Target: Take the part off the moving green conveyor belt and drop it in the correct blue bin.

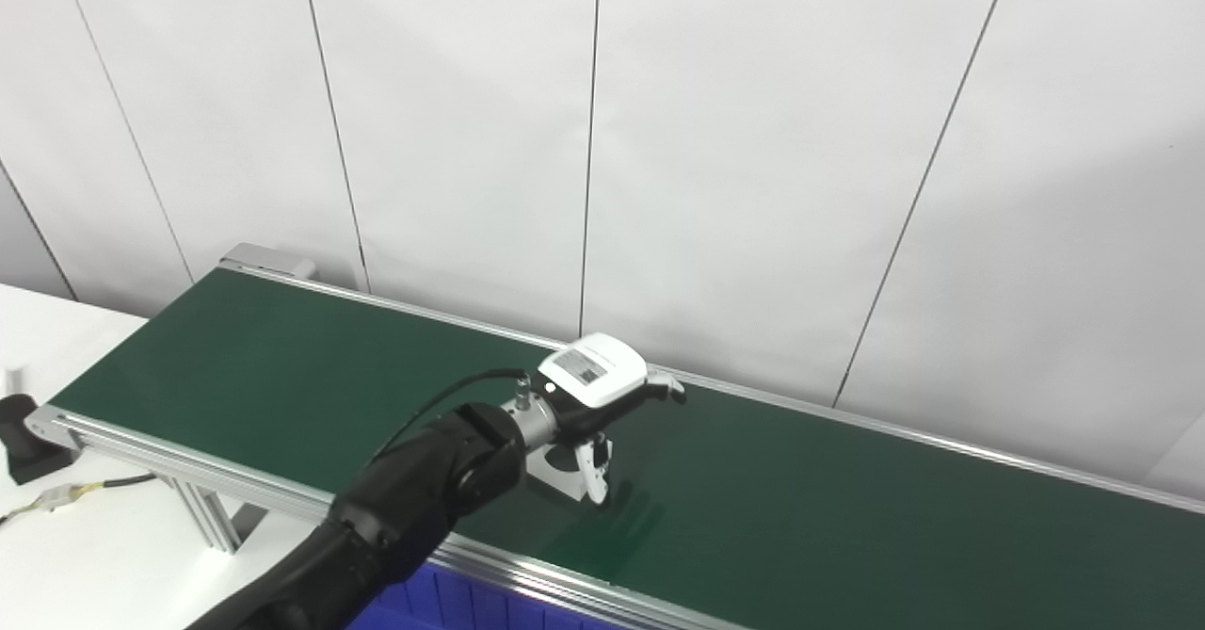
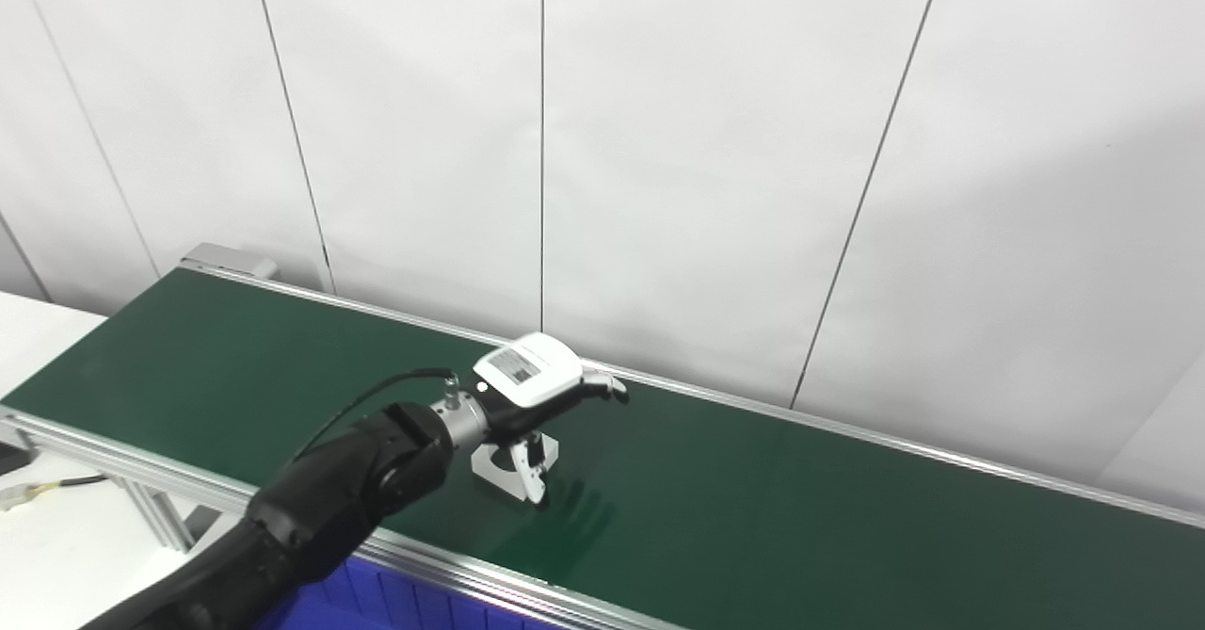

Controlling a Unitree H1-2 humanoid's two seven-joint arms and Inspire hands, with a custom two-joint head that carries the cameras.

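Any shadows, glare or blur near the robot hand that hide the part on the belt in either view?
Left eye view: the robot hand throws a faint fingered shadow on the green belt; the white part is half covered. Right eye view: same soft shadow, no glare, edges slightly soft.

My left hand [image 1: 595, 387] has a white back with a grey label and white fingers with black tips. The part [image 2: 509, 465] is white, the belt [image 1: 800, 508] dark green, the bin [image 1: 452, 602] blue.
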